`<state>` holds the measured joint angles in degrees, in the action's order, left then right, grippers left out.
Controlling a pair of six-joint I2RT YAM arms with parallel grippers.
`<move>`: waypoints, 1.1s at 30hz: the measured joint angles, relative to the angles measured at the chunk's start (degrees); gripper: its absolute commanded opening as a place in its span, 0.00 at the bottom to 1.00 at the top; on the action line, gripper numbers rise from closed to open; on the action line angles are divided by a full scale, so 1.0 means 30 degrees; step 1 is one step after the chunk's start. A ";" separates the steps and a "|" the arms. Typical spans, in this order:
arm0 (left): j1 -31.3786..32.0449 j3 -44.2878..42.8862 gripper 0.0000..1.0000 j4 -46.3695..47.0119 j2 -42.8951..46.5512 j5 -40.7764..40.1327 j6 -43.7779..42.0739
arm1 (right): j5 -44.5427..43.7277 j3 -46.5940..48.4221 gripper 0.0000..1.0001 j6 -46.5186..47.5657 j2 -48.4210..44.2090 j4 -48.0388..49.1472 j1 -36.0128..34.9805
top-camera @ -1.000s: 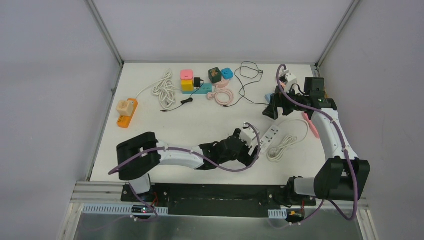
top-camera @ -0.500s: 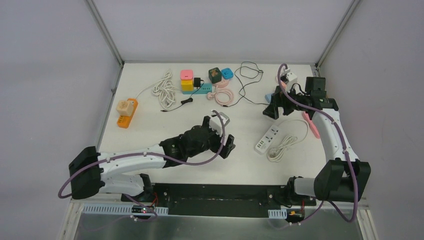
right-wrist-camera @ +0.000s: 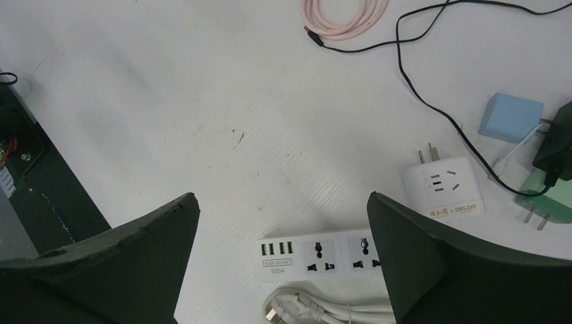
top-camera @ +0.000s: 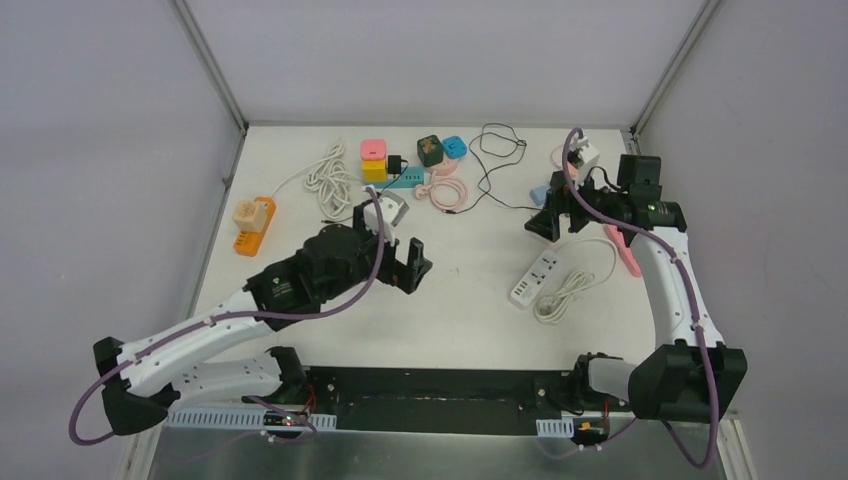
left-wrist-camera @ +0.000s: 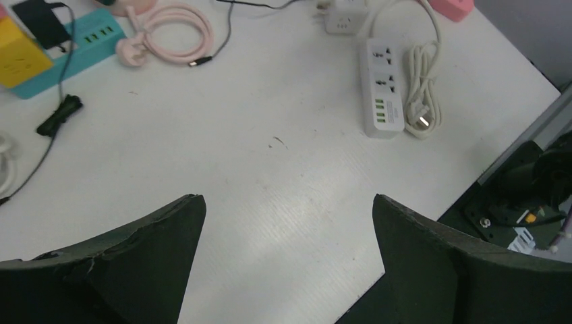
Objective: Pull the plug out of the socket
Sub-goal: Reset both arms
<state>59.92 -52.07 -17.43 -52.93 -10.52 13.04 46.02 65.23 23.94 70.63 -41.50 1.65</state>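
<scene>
The white power strip [top-camera: 535,277] lies at the right of the table with its coiled white cord [top-camera: 570,288]; both of its sockets [right-wrist-camera: 317,253] show empty. A white cube plug [right-wrist-camera: 442,185] lies on the table just beyond the strip, its prongs bare. In the left wrist view the cube plug [left-wrist-camera: 344,13] and the strip [left-wrist-camera: 384,84] sit far ahead. My left gripper [top-camera: 410,262] hovers over mid-table, open and holding nothing [left-wrist-camera: 289,199]. My right gripper [top-camera: 545,215] hangs open above the strip's far end, nothing between its fingers [right-wrist-camera: 282,196].
At the back stand a teal strip [top-camera: 405,180] with yellow and pink cubes and a black charger [top-camera: 397,165], a pink coiled cable [top-camera: 447,190], a white cord bundle [top-camera: 328,178] and a loose black cable [top-camera: 495,150]. An orange strip [top-camera: 250,225] lies far left, a pink strip [top-camera: 625,250] far right.
My left arm has drawn back from the white power strip toward the table's middle and left, and its jaws have spread wider. The right arm has barely shifted.
</scene>
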 measured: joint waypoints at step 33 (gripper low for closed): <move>-1.1715 -0.3563 0.99 -0.2907 -0.2448 0.8058 -0.3315 | -0.2630 0.1537 1.00 -0.0189 -0.0459 -0.1501 0.0641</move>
<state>24.77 -62.76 -26.15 -60.27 13.65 3.09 38.13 69.84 23.38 69.25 -46.00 3.57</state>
